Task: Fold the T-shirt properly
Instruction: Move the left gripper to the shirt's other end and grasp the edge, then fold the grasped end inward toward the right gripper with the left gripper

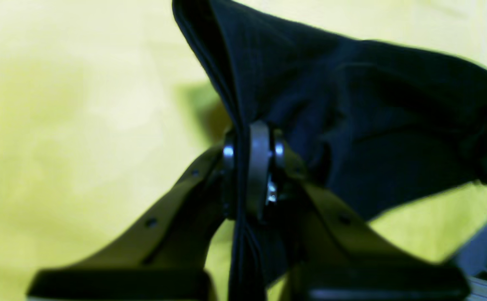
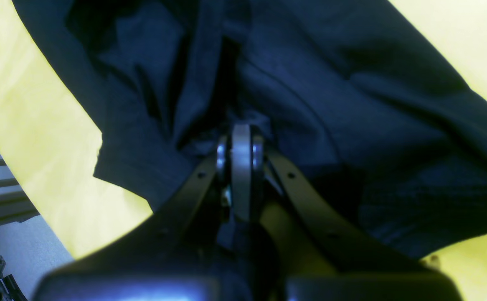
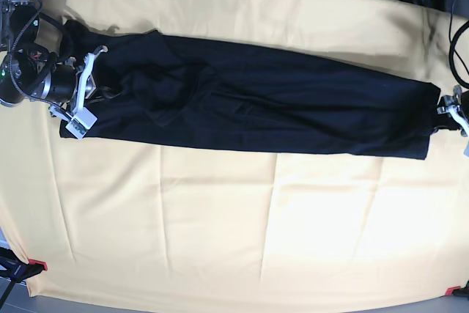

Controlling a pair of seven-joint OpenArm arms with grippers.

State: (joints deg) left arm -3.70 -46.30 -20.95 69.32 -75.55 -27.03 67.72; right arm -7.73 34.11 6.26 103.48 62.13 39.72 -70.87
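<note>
1. Jaws of the left gripper (image 1: 254, 167) clenched on a pinched edge of the T-shirt (image 3: 256, 97), dark fabric rising in a peak from between them.
2. Jaws of the right gripper (image 2: 240, 167) likewise pressed together on a bunch of the same fabric, folds spreading away on both sides.
3. Seen from the base view: T-shirt stretched as a long dark band across the upper half of the worktop, lying on a pale yellow cloth (image 3: 220, 225), held at opposite ends.
4. Left gripper (image 3: 451, 108) at the band's end on the base view's right; right gripper (image 3: 77, 97) at the end on its left, where the fabric looks rumpled.
5. Step in hand, as a judgement: garment already narrowed lengthwise, both ends gripped, ready for a crosswise fold.
6. Next move probably calls for lifting one end and carrying it over toward the other, keeping edges aligned and smoothing the rumpled part.
</note>
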